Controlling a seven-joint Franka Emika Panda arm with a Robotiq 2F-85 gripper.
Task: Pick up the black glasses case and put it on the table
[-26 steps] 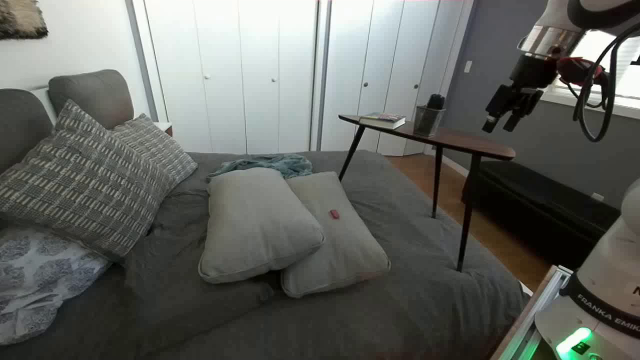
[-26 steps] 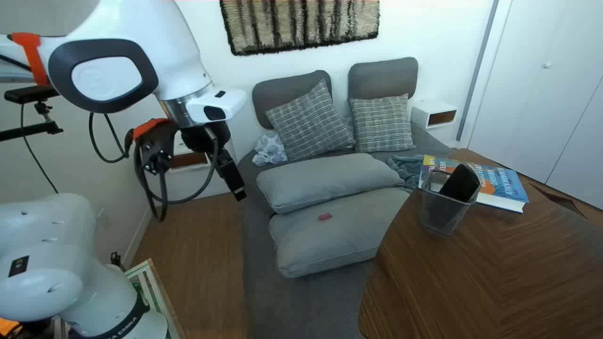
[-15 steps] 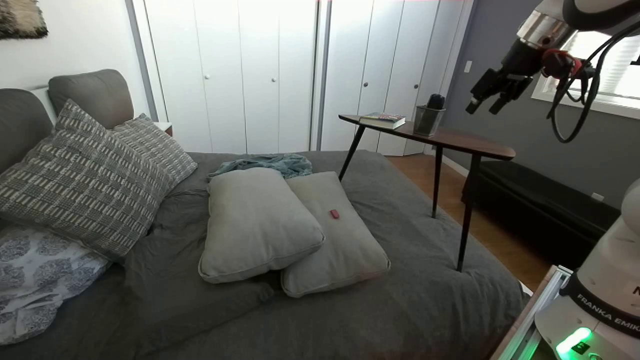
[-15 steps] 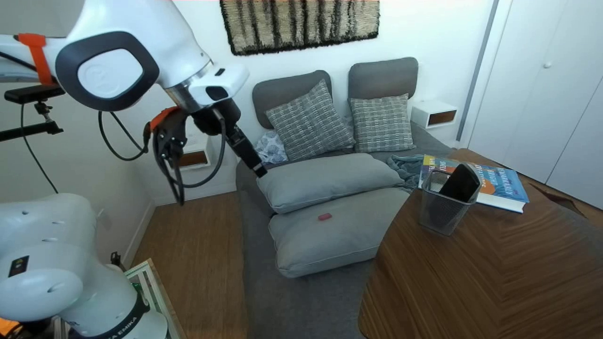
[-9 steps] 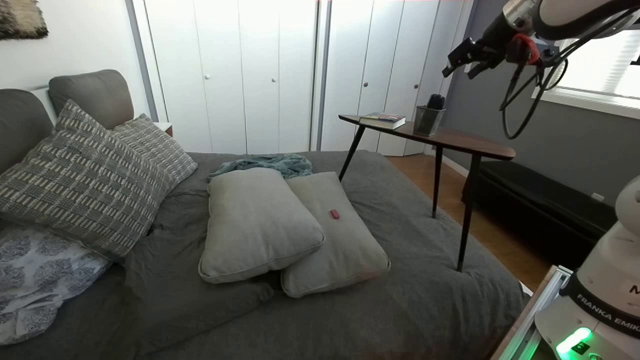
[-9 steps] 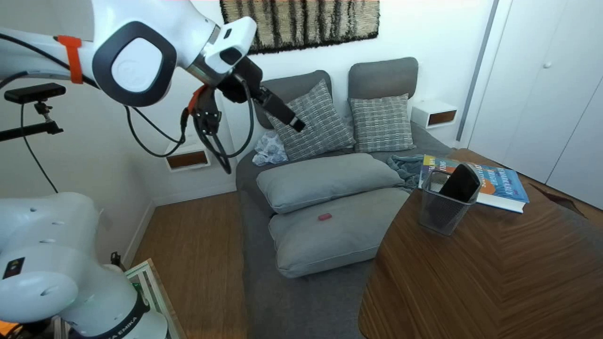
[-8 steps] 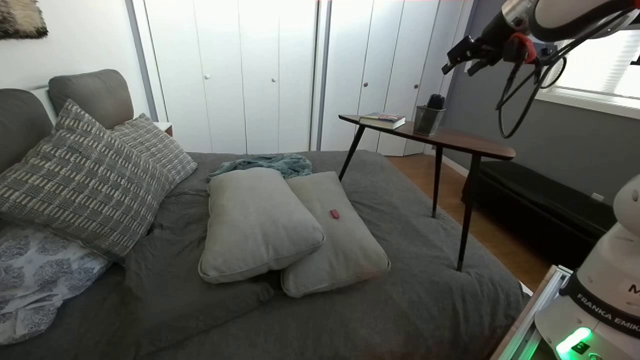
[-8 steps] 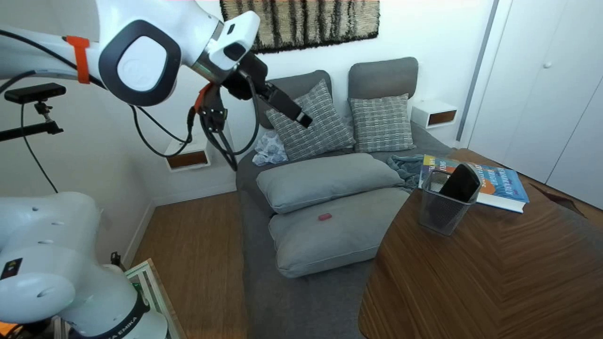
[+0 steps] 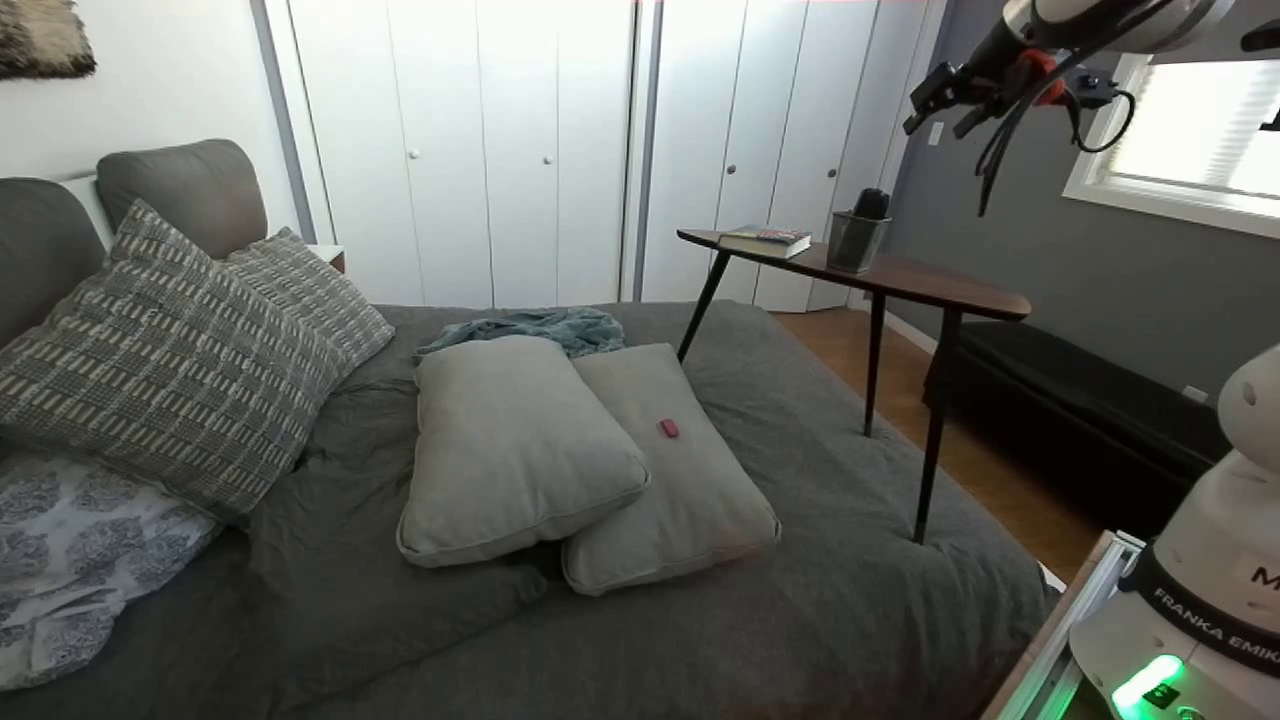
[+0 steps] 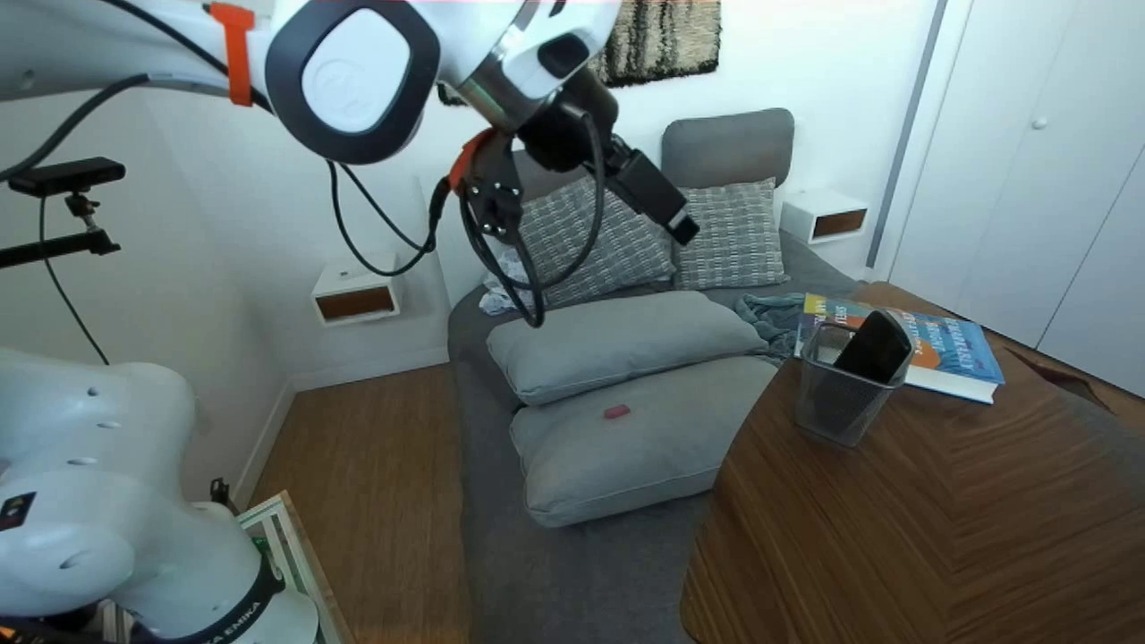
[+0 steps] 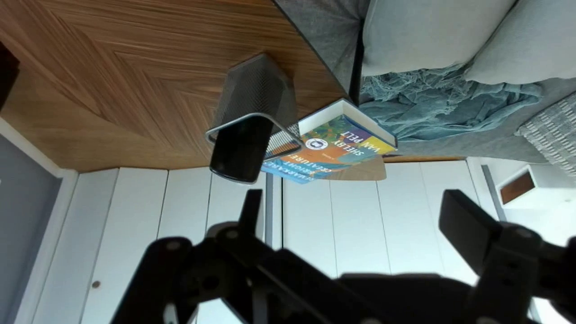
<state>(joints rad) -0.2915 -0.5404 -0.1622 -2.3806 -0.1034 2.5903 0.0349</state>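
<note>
Claw (image 11: 353, 207) spread wide, nothing in its grip: in the wrist view the two fingers (image 11: 468, 229) sit well apart at lower left-of-centre and lower right, only white closet doors (image 11: 360, 234) showing through the gap. In an exterior view the claw (image 9: 935, 128) is at upper right, higher than the bench (image 9: 935, 283), tilted, touching nothing. My read: that wide to clear both sides of the target, tilted to come in along its lean; approach stage, pick not made. Target is the black glasses case (image 11: 240, 148), left of centre in the wrist view, standing slantwise in a mesh cup (image 11: 258, 87), one end down inside, other end out past the rim. Cup likely there to prop it up and leave a free end to pinch. Pull along the tilt, else the cup might drag or tip. Case itself: plain black, oblong, rounded end, slight sheen; in an exterior view the case (image 10: 875, 349) shows a greyish edge, lower part dim through the mesh. No clasp I can make out. Book (image 11: 337, 144) lies flat on the bench just beside the cup. Bench's wood at upper left of the wrist view looks the natural drop zone. Further out, upper right: blue-green cloth (image 11: 450, 105) and pale pillows (image 11: 427, 36), not in play
</note>
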